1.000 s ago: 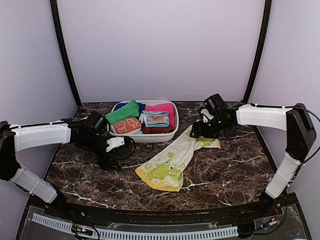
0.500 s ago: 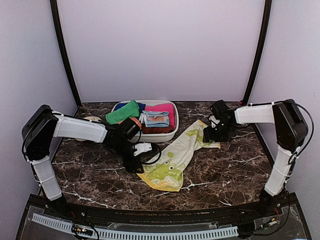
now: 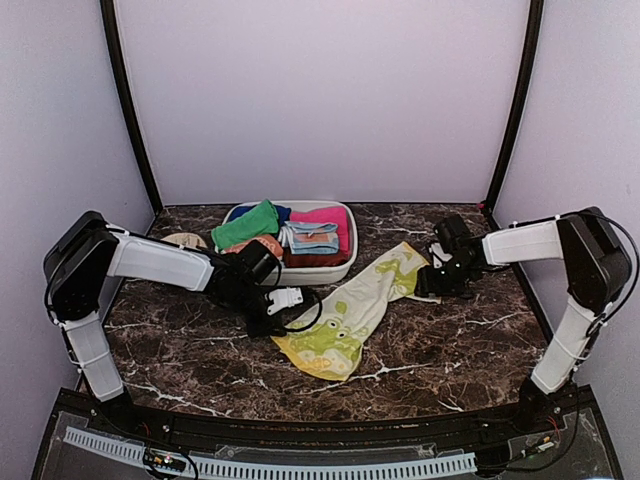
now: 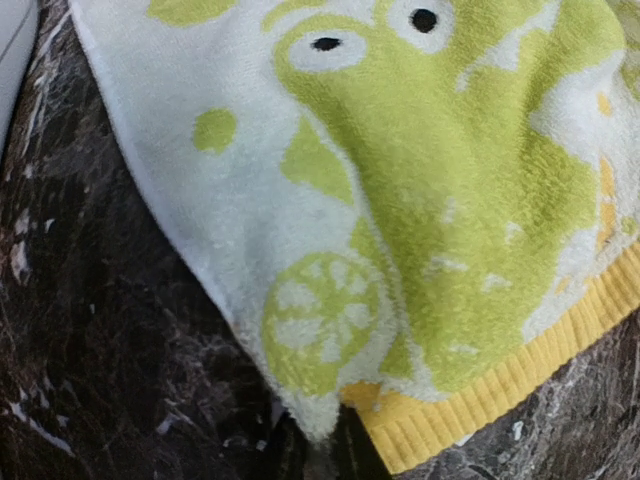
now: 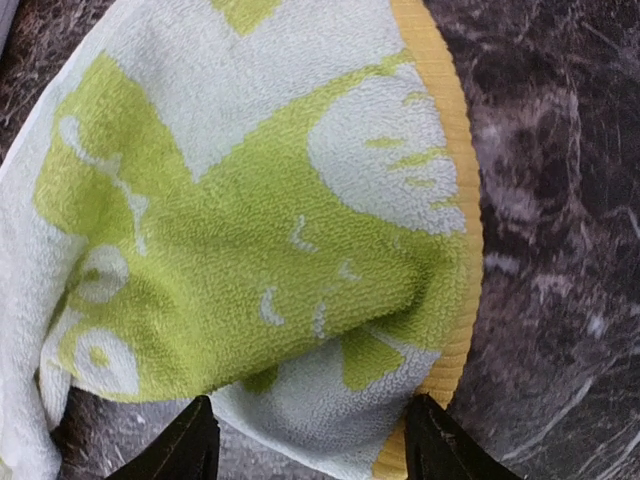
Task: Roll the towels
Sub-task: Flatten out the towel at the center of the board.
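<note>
Printed towel (image 3: 350, 315), cream with yellow-green cartoon shapes, is lying mid-frame on the marble table (image 3: 450, 350), its long axis running from lower centre to upper right. Since a second ago the left gripper (image 3: 266, 328) has swung in from the left and is pinching the lower-left corner narrowly. The right gripper (image 3: 428, 283) is straddling the bunched upper-right end, fingers (image 5: 195, 445) wide apart.

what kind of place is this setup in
Probably a robot lab test booth: plain walls enclose a marble-patterned table, two robot arms stand at its near edge, and a tray holds folded cloths.
</note>
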Controlling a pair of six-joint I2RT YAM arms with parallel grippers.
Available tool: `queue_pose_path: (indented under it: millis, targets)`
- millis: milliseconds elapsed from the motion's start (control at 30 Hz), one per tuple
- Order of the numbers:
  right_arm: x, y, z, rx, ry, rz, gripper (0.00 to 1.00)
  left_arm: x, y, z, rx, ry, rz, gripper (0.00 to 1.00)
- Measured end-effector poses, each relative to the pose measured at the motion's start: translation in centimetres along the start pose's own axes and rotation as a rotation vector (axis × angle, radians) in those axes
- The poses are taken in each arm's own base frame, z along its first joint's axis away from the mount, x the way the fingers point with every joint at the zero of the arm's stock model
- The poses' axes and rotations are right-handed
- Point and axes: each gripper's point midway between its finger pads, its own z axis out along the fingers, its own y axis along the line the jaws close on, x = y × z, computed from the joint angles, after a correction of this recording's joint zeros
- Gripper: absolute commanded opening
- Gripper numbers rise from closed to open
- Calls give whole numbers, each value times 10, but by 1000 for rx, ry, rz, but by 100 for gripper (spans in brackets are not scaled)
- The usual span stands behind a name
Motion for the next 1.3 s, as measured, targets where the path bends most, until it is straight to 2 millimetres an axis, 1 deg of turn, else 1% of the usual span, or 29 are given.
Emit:
queue_pose_path:
  millis: [67, 167, 233, 267, 333, 400, 433, 500, 567, 633, 667, 767, 867, 933, 1167, 1300]
  targets:
    - [11, -1, -5, -4, 14, 3, 64, 1, -2, -1, -4, -1, 19, 0]
    - [31, -4, -16, 7, 58, 5, 69, 5, -2, -3, -17, 6, 36, 0]
    - [38, -6, -29, 14, 75, 6, 73, 14, -1, -8, -38, 22, 54, 0]
    - [37, -5, -36, 11, 67, 6, 74, 19, 0, -12, -49, 34, 62, 0]
    - [23, -2, -52, 3, 37, -1, 75, 34, 0, -19, -68, 75, 78, 0]
    - [-3, 4, -63, -8, -10, -13, 75, 48, 2, -28, -88, 118, 97, 0]
    - [-21, 7, -68, -12, -36, -24, 75, 55, 4, -33, -98, 137, 107, 0]
    - [-54, 14, -69, -21, -80, -44, 73, 62, 10, -42, -125, 162, 122, 0]
    - [-78, 19, -60, -35, -99, -64, 70, 67, 19, -53, -160, 174, 131, 0]
    - [-93, 24, -43, -52, -91, -90, 67, 72, 28, -61, -191, 188, 134, 0]
    - [-97, 27, -33, -62, -80, -105, 66, 73, 32, -64, -203, 191, 134, 0]
    - [-100, 34, 2, -103, -23, -137, 65, 79, 41, -70, -235, 218, 144, 0]
    - [-96, 39, 22, -137, 18, -161, 63, 81, 44, -72, -245, 233, 159, 0]
    - [-93, 43, 29, -164, 35, -176, 62, 80, 46, -74, -252, 236, 167, 0]
    - [-95, 54, 33, -205, 23, -223, 58, 79, 52, -73, -266, 253, 176, 0]
    - [-96, 57, 45, -194, 23, -260, 52, 79, 53, -70, -263, 260, 175, 0]
